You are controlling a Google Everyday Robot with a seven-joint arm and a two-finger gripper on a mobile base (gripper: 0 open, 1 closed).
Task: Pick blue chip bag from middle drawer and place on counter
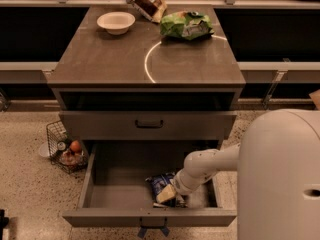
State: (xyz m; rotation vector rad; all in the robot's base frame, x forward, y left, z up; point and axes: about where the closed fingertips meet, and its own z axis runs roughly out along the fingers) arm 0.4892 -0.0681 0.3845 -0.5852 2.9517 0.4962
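blue chip bag [161, 182] lies crumpled on the bottom of the middle drawer [117, 184], toward its front right part, and my end effector [167, 195] is down on it, touching its near edge; whether the end effector is spread or pressed together i cannot tell. going from the left: a small wire basket [64, 153] stands on the speckled floor [30, 184] just beside the drawer's left wall, with something round and orange [75, 146] among the bits inside it. above, the bench [105, 59] carries a white bowl [116, 22] near its back left corner. a brown-red bag [146, 0] is tilted at the back edge just right of the bowl. a thin white curved line [148, 64] runs across the middle of the top. a green crinkled bag [187, 25] lies at the back right, touching the far end of that line. below the top is an open dark gap, then a shut drawer with a plain dark bar handle [149, 124]. the middle drawer stands open under it, its front panel nearest the camera with two small blue strips [153, 230] hanging at the ends of the handle. the left half of the drawer bottom is bare. my pale arm [210, 164] reaches in over the drawer's right wall, sloping down and leftward to the bag. my rounded white body [280, 179] fills the lower right corner, just beside the drawer.
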